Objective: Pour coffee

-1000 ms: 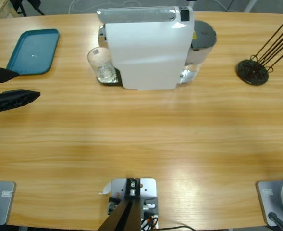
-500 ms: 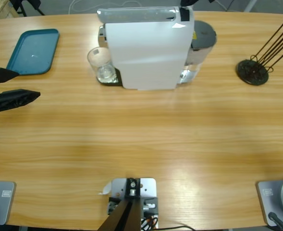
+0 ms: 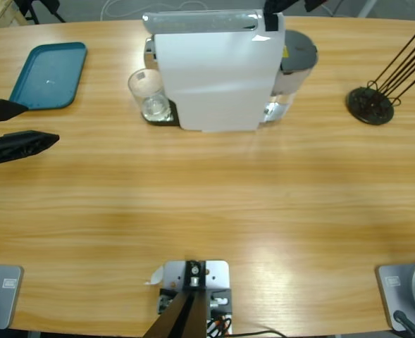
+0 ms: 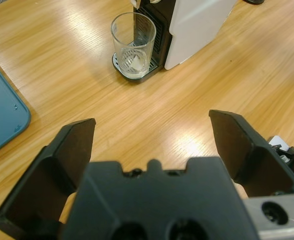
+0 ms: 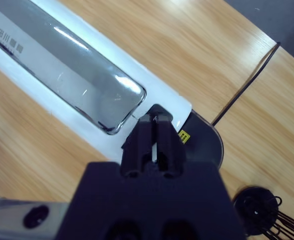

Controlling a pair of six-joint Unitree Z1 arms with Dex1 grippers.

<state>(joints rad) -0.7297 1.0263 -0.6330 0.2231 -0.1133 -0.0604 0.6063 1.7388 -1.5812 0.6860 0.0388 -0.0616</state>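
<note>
Left to right: a teal tray [image 3: 48,75] lies at the table's [image 3: 207,204] far-left edge. Just beside it, the left gripper [image 3: 15,127] hovers with jaws spread wide, holding nothing. A clear glass [image 3: 149,95] stands on the drip tray of a white coffee machine [image 3: 214,70]; no coffee is visible in it. The right gripper [image 5: 154,131], jaws pressed together, sits above the machine's top. A black wire stand [image 3: 370,104] stands far right.
</note>
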